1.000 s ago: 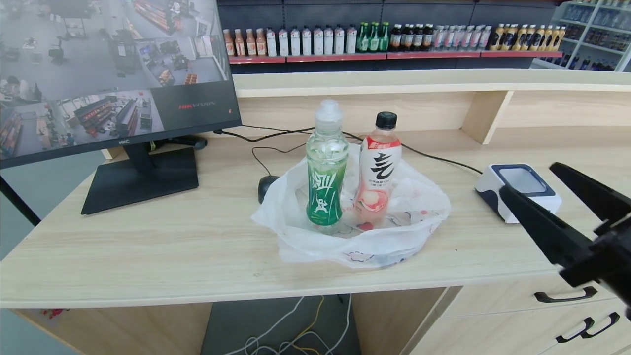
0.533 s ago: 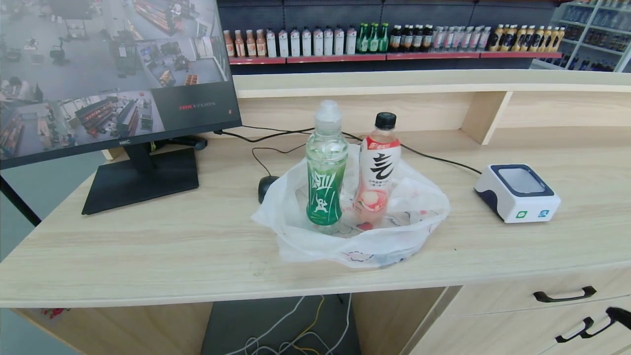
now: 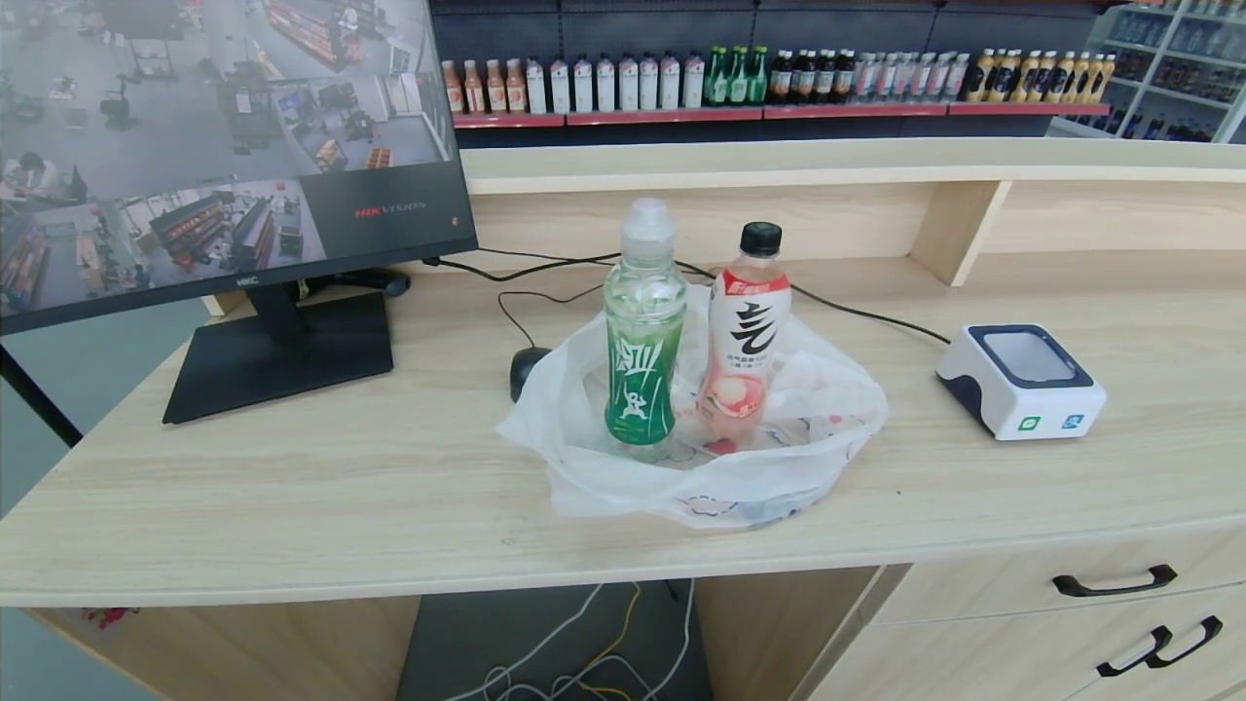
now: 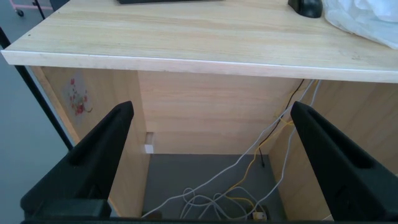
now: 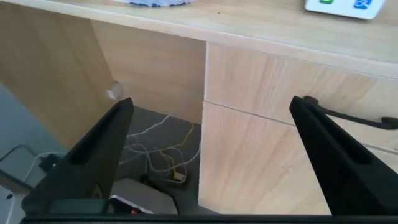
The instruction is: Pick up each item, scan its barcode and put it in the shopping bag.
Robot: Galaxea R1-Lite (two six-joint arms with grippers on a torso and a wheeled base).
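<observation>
Left gripper (image 4: pixel 211 109): fingers spread wide, nothing held, below the surface (image 3: pixel 292 487) edge. Green bottle (image 3: pixel 642 341) and pink bottle (image 3: pixel 745 341) are stood upright in the shopping bag (image 3: pixel 827 428). Scanner (image 3: pixel 1022 380) is at the bag's 3 o'clock. Right gripper (image 5: pixel 211 102): fingers spread, empty. Task judged complete.

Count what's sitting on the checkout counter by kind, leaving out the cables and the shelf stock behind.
Bottles: 2 (green bottle, pink bottle)
Shopping bag: 1
Barcode scanner: 1
Monitor: 1
Mouse: 1
Total: 6
</observation>
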